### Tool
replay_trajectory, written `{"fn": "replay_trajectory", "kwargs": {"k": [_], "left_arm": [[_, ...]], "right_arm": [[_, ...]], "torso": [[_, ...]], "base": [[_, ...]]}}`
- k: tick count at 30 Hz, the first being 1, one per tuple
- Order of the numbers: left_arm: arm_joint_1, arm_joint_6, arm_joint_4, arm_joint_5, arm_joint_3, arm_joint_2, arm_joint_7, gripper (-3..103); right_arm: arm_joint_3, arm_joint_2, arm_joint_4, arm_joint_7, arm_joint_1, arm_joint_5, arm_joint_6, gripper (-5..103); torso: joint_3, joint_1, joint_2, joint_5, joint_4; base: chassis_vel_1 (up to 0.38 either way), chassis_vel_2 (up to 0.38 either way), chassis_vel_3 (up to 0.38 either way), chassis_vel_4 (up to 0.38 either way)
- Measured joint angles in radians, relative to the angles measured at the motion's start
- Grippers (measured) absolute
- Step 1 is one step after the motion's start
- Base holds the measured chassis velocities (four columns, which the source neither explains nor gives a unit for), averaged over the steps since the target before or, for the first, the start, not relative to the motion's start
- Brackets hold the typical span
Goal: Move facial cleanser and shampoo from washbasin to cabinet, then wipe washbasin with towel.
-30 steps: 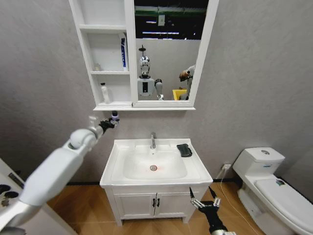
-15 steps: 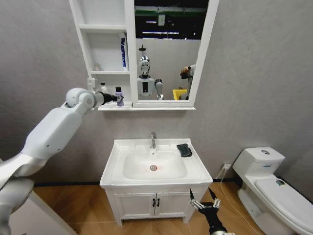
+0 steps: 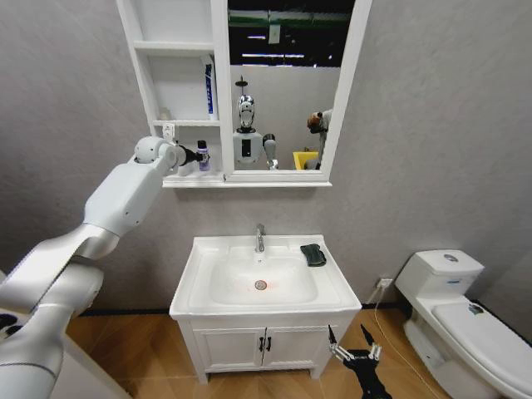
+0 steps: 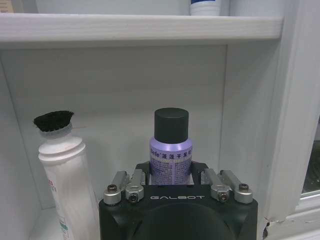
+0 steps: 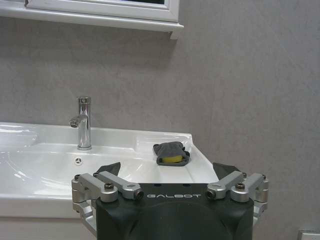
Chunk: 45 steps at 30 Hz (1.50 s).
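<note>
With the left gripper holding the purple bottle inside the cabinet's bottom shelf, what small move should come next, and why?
Probably lower and release. The left gripper grips the purple bottle upright in the cabinet's bottom compartment beside a white tube. Whether its base touches the shelf is hidden. The right gripper waits low, open.

You face a grey textured wall (image 3: pixel 432 125) above a wood-plank floor (image 3: pixel 150 357). A white vanity (image 3: pixel 262 345) with two doors and black handles stands centred; a white toilet (image 3: pixel 465 320) sits at your right, a wall socket (image 3: pixel 385 283) between them.
</note>
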Motion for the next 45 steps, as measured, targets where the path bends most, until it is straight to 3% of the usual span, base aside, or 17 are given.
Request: {"fn": "replay_trajectory", "kwargs": {"k": [7, 12, 13, 16, 19, 21, 24, 29, 32, 33, 36, 37, 40, 41, 43, 44, 45], "left_arm": [[0.008, -0.01, 0.014, 0.01, -0.012, -0.018, 0.001, 39], [0.024, -0.019, 0.015, 0.013, -0.021, -0.029, -0.007, 60], [0.024, -0.019, 0.015, 0.013, -0.021, -0.029, -0.007, 60], [0.043, -0.024, -0.003, 0.014, -0.027, -0.03, -0.021, 77], [0.055, -0.027, -0.027, 0.005, -0.033, -0.019, -0.034, 88], [0.064, -0.027, -0.047, -0.003, -0.036, -0.009, -0.042, 88], [0.115, -0.018, -0.179, -0.061, -0.054, 0.047, -0.082, 99], [0.195, -0.019, -0.362, -0.131, -0.081, 0.116, -0.135, 100], [0.317, -0.057, -0.594, -0.172, -0.142, 0.211, -0.212, 100], [0.317, -0.057, -0.594, -0.172, -0.142, 0.211, -0.212, 100], [0.517, -0.101, -0.799, -0.202, -0.239, 0.318, -0.258, 100], [0.517, -0.101, -0.799, -0.202, -0.239, 0.318, -0.258, 100], [0.879, -0.215, -1.035, -0.07, -0.414, 0.43, -0.275, 100], [0.879, -0.215, -1.035, -0.07, -0.414, 0.43, -0.275, 100], [1.112, -0.273, -1.126, 0.024, -0.561, 0.439, -0.282, 100], [1.112, -0.273, -1.126, 0.024, -0.561, 0.439, -0.282, 100], [1.195, -0.286, -1.151, 0.055, -0.618, 0.432, -0.282, 100]], "right_arm": [[-0.003, 0.001, -0.006, 0.0, 0.008, 0.0, 0.0, 100], [-0.003, 0.003, -0.007, 0.0, 0.009, 0.0, -0.001, 100], [-0.003, 0.003, -0.007, 0.0, 0.009, 0.0, -0.001, 100], [-0.003, 0.003, -0.006, 0.004, 0.007, 0.001, -0.001, 100], [-0.002, 0.003, -0.006, 0.005, 0.003, 0.002, -0.001, 100], [-0.001, 0.003, -0.006, 0.005, 0.002, 0.002, 0.0, 100], [-0.002, 0.003, -0.003, 0.005, 0.001, 0.002, 0.001, 100], [-0.008, 0.006, -0.001, 0.006, 0.01, 0.0, -0.003, 100], [-0.013, 0.01, 0.009, 0.018, 0.013, -0.001, -0.016, 100], [-0.013, 0.01, 0.009, 0.018, 0.013, -0.001, -0.016, 100], [-0.013, 0.013, 0.022, 0.037, 0.007, 0.005, -0.022, 100], [-0.013, 0.013, 0.022, 0.037, 0.007, 0.005, -0.022, 100], [-0.009, 0.012, 0.043, 0.088, -0.01, 0.012, -0.05, 100], [-0.009, 0.012, 0.043, 0.088, -0.01, 0.012, -0.05, 100], [-0.001, 0.012, 0.062, 0.116, -0.008, 0.021, -0.071, 100], [-0.001, 0.012, 0.062, 0.116, -0.008, 0.021, -0.071, 100], [0.004, 0.009, 0.072, 0.123, -0.006, 0.024, -0.085, 100]], "torso": [[0.0, 0.0, 0.0, 0.0001, -0.0001], [0.0, 0.0, 0.0, 0.0002, -0.0001], [0.0, 0.0, 0.0, 0.0002, -0.0001], [0.0, 0.0, 0.0, 0.0001, -0.0001], [0.0, 0.0, 0.0, 0.0002, -0.0005], [0.0, 0.0, 0.0, 0.0001, -0.0003], [0.0, 0.0, 0.0, 0.0001, 0.0], [0.0, 0.0, 0.0, -0.0001, -0.0001], [0.0, 0.0, 0.0, 0.0003, -0.0006], [0.0, 0.0, 0.0, 0.0003, -0.0006], [0.0, 0.0, 0.0, 0.0, -0.0001], [0.0, 0.0, 0.0, 0.0, -0.0001], [0.0, 0.0, 0.0, 0.0002, -0.0001], [0.0, 0.0, 0.0, 0.0002, -0.0001], [0.0, 0.0, 0.0, 0.0, -0.0003], [0.0, 0.0, 0.0, 0.0, -0.0003], [0.0, 0.0, 0.0, -0.0002, 0.0]], "base": [[0.0, 0.0, 0.0, 0.0], [0.0, 0.0, 0.0, 0.0], [0.0, 0.0, 0.0, 0.0], [0.0, 0.0, 0.0, 0.0], [0.0, 0.0, 0.0, 0.0], [0.0, 0.0, 0.0, 0.0], [0.0, 0.0, 0.0, 0.0], [0.0, 0.0, 0.0, 0.0], [0.0, 0.0, 0.0, 0.0], [0.0, 0.0, 0.0, 0.0], [0.0, 0.0, 0.0, 0.0], [0.0, 0.0, 0.0, 0.0], [0.0, 0.0, 0.0, 0.0], [0.0, 0.0, 0.0, 0.0], [0.0, 0.0, 0.0, 0.0], [0.0, 0.0, 0.0, 0.0], [0.0, 0.0, 0.0, 0.0]]}}
